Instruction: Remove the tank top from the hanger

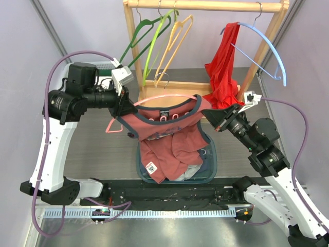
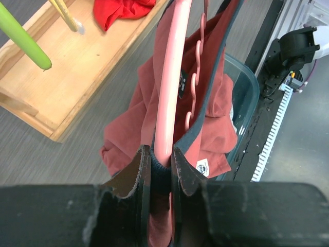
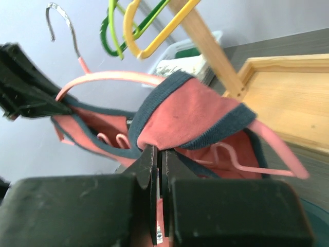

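Clamping on the shoulder strap of the tank top point(image 3: 190, 110), the right gripper point(image 3: 159, 152) has its jaws shut flat on the navy-edged cloth, where the strap drapes over one end of the pink hanger point(image 3: 110, 77). Across from it, the left gripper point(image 2: 160, 154) is clenched on the hanger's other arm, and navy trim appears pinched in the same bite. Below and between the two grippers the body of the garment hangs down into the bin point(image 1: 212, 157). Both straps appear to be on the hanger, so removal is not yet done.

Risks noted:

1. If the left jaws do hold cloth along with plastic, that strap cannot slide free. A pull from the right would then stretch the fabric or drag the hanger out of the left grip.
2. The small hooks along the hanger's inner edge sit just beyond the right fingertips and could snag the strap as it is drawn over the end.
3. The wooden rack point(image 1: 205, 6) and red garment point(image 1: 223, 67) stand close behind the right gripper, so a wide outward sweep could strike them.
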Robot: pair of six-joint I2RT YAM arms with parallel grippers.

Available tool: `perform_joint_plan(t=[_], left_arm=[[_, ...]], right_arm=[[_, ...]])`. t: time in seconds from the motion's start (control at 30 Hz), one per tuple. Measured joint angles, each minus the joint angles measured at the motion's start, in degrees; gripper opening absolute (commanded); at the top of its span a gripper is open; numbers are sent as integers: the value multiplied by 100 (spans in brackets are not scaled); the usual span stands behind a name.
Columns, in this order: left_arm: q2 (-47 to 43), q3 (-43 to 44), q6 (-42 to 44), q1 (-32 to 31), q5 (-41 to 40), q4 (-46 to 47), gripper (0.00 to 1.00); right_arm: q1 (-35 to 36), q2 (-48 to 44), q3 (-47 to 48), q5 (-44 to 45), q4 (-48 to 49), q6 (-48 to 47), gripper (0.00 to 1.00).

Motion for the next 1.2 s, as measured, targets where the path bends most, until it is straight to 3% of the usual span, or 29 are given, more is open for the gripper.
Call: perform_joint_plan(t=[0.33,0.5,0.77,1.2], left_arm=[[-42,-39,140,-4,-50,-37,0],[-66,140,144,-15,61,-181,0],[-63,761,275,-20,280,-466,0],[208,1259,116,-33,238,-544,0]], right_arm=[[7,-160,153,2452,-1075,-323,1],[39,70,184,3213,-1451,-570,1],[81,179,184,3451,-1768,-691,1],[81,-446,-269,3003,-2146,-544,1]])
